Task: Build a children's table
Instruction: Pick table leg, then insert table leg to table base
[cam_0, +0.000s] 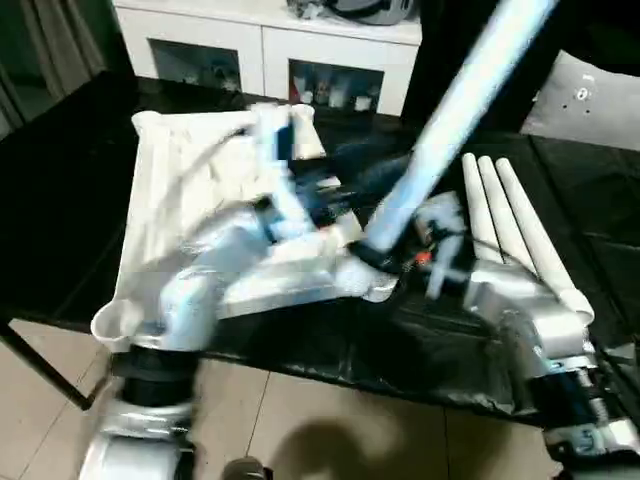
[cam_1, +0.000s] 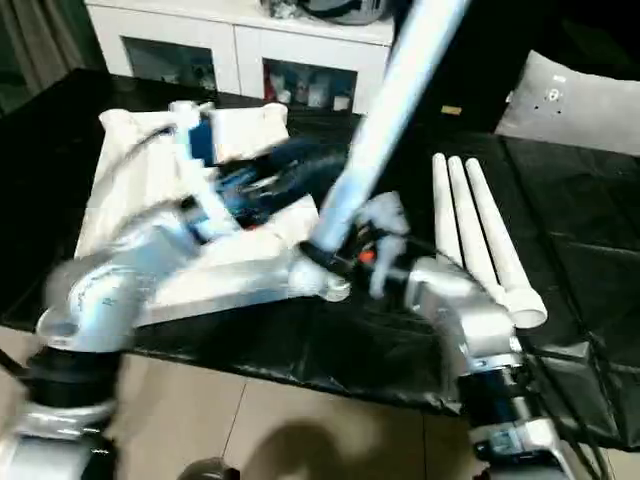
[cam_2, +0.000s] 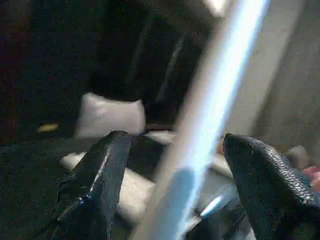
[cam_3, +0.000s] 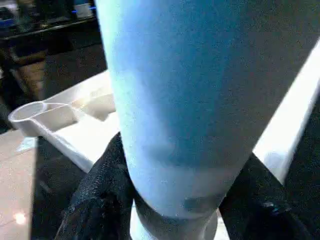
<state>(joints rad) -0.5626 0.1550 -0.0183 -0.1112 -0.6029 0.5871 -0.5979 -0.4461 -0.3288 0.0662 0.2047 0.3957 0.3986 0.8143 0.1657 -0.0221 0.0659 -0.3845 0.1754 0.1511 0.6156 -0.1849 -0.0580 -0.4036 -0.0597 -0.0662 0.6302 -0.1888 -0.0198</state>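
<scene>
One white leg (cam_0: 455, 110) stands tilted over the near right corner of the table top (cam_0: 180, 190), its lower end at the corner socket (cam_0: 372, 280) and its upper end leaning away toward the far right. The top lies ribbed side up on a black-covered table (cam_0: 60, 200). The right gripper (cam_3: 170, 200) is clamped on this leg near its base, one black finger (cam_3: 95, 200) pressed on either side of it (the wrist view shows the leg wedged between them). The left gripper (cam_2: 175, 190) sits around the same leg with its fingers (cam_2: 100, 180) spread apart, a gap showing between each pad and the leg. Three more legs (cam_0: 510, 225) lie side by side on the black cover just to the right of the top. A white cabinet with glass doors (cam_0: 270, 50) stands behind the table.
</scene>
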